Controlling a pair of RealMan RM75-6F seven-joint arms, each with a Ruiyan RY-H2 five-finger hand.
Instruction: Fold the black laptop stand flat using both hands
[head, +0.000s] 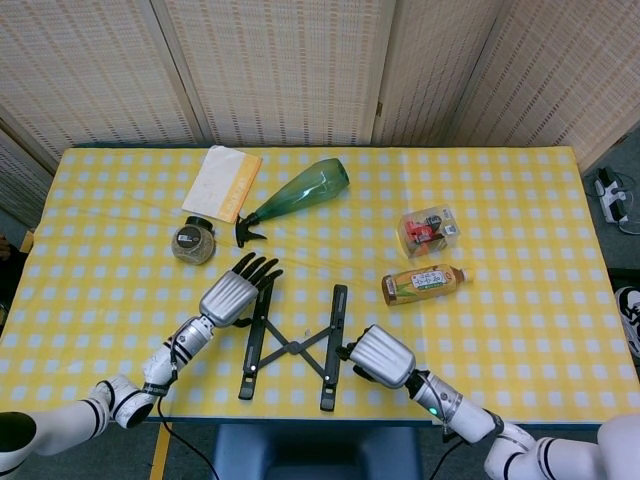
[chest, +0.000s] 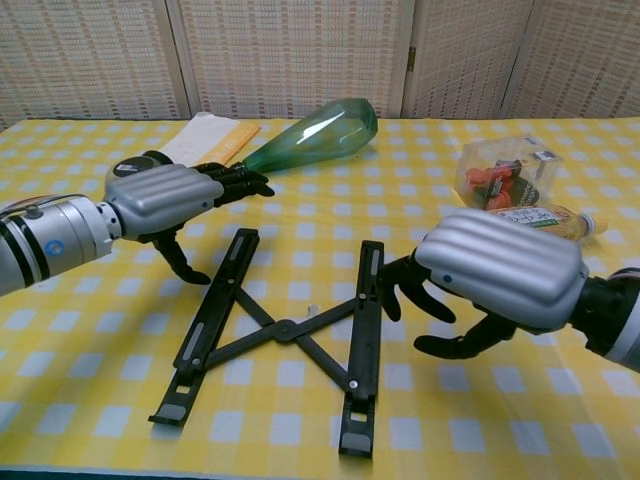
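Note:
The black laptop stand (head: 293, 347) lies spread open on the yellow checked tablecloth, its two long bars joined by a crossed link (chest: 288, 330). My left hand (head: 235, 292) hovers over the far end of the left bar (chest: 215, 310), fingers stretched out and apart, holding nothing. On the other side, my right hand (head: 378, 356) sits low just outside the right bar (chest: 366, 320). Its fingers (chest: 400, 290) curl down toward that bar, the thumb apart. Whether they touch the bar is unclear.
A green spray bottle (head: 300, 190) lies behind the stand, with a small jar (head: 192, 242) and a yellow-white packet (head: 222, 182) to the left. A tea bottle (head: 422, 283) and a clear box (head: 430, 228) lie behind my right hand. The table's front edge (head: 300, 418) is close.

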